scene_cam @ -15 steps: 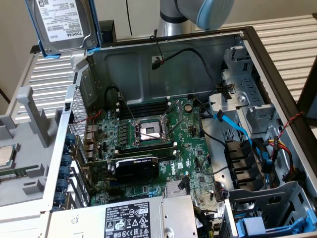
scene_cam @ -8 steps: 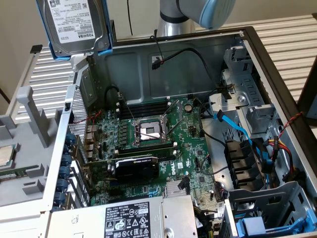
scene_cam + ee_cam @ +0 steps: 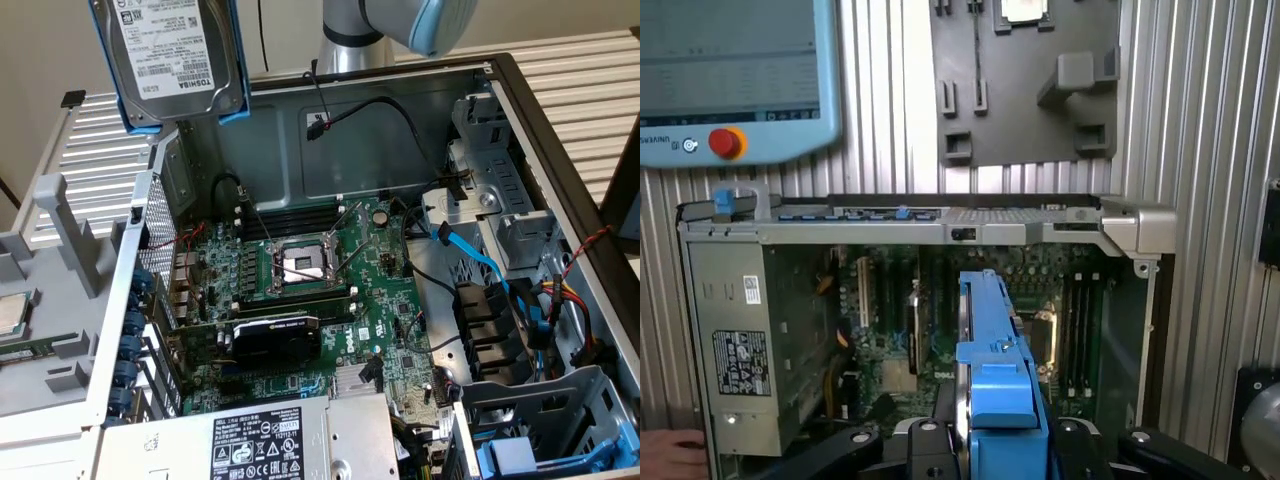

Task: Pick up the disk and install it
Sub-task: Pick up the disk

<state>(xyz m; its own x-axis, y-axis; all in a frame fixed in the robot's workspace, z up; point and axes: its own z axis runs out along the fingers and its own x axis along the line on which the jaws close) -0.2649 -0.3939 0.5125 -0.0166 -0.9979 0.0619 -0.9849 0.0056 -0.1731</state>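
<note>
Disk: the disk, a rectangular silver-grey hard drive with a white printed label in a bright blue plastic carrier, hangs tilted in the air above the open case, clear of it, towards the exterior view's left
Disk from the wrist: edge-on, with its blue carrier over the motherboard inside the case
Gripper: the black gripper is clamped on the disk, with one finger on each side of the carrier
Arm: a silver-grey robot arm with a pale blue joint cap reaches over the case's rear wall
Case: a dark-rimmed grey metal computer case lies open with its interior facing up
Motherboard: a green circuit board with a square silver processor socket covers the case floor
Graphics card: a black card stands on the board, between the socket and the power supply
Power supply: a silver metal box with a white and black label sits at the case's near end
Second carrier: another blue-fronted drive carrier sits in a bay at the case's corner, beside the power supply
Tray: a grey plastic fixture tray lies just outside the case and holds a small square silver processor chip
Pendant: a pale blue control pendant with a round red button lies outside the case, beside the tray
Hand: a person's hand rests just outside the case, near the power supply
</note>
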